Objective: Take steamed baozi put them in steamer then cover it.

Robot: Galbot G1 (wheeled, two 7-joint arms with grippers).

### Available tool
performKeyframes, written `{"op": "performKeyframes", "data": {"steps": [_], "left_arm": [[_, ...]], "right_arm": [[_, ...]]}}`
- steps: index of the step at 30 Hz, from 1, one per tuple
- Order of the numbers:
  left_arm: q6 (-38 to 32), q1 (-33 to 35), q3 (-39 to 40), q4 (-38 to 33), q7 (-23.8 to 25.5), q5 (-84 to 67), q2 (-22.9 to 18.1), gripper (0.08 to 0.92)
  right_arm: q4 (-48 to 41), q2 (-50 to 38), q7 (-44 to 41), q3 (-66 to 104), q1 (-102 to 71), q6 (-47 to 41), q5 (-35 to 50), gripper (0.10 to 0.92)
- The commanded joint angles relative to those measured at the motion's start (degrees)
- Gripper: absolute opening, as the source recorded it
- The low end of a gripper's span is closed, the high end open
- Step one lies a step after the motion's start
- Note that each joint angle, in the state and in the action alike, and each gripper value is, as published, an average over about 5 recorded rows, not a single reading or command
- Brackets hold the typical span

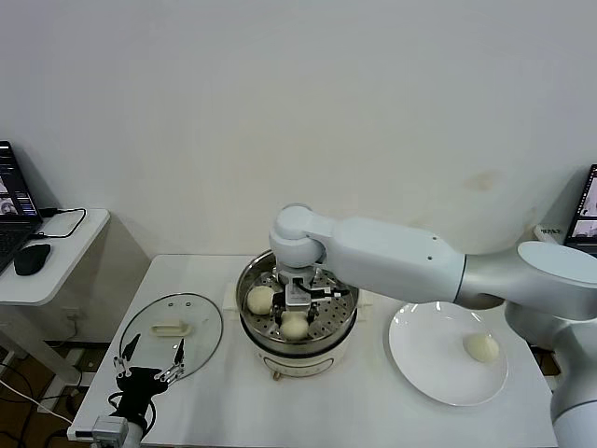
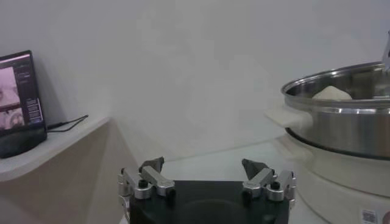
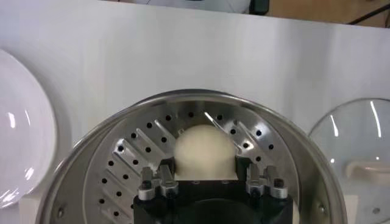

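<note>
The steamer (image 1: 297, 350) stands mid-table with two steamed baozi on its perforated tray (image 3: 122, 164). One baozi (image 1: 260, 299) lies on the pot's left side. My right gripper (image 1: 296, 315) reaches down into the pot, its fingers pressed on both sides of the other baozi (image 3: 203, 149), which rests on the tray. A third baozi (image 1: 481, 347) sits on the white plate (image 1: 424, 359) to the right. The glass cover (image 1: 173, 334) lies flat on the table left of the steamer. Near the table's front left, my left gripper (image 1: 149, 359) is parked and open, holding nothing.
A side table with a laptop and a mouse (image 1: 31, 259) stands at the far left. Another screen (image 1: 586, 210) sits at the right edge. In the left wrist view the steamer (image 2: 341, 122) is to one side, with a baozi top (image 2: 332, 93) above its rim.
</note>
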Motion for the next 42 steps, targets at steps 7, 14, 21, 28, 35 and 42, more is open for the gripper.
{"op": "performKeyframes", "data": {"steps": [7,14,21,28,35,42], "left_arm": [[0.0,0.1,0.0,0.0,0.0,0.0,0.0,0.823],[0.0,0.4,0.0,-0.5,0.1,-0.1,0.2,0.823],[0.0,-0.2,1.3,-0.3,0.3,0.5,0.5,0.823],[0.0,0.3,2.8,-0.9,0.5,1.3,1.4,0.823],[0.0,1.1,3.3,-1.2,0.4,1.6,1.7,0.823],[0.0,1.7,4.4,-1.2,0.3,2.2,1.7,0.823]], "right_arm": [[0.7,-1.3,0.4,2.0,1.8,-3.4,3.4,0.799],[1.6,-11.0,0.0,8.4,10.4,-10.2,13.9,0.822],[3.3,-24.2,0.0,9.8,16.0,-32.6,27.7,0.823],[6.3,-35.9,1.1,11.4,12.2,-51.0,28.5,0.823],[7.7,-45.2,0.6,14.9,3.5,-56.4,21.6,0.823],[6.7,-49.4,-0.7,25.3,-10.9,-51.0,11.8,0.823]]}}
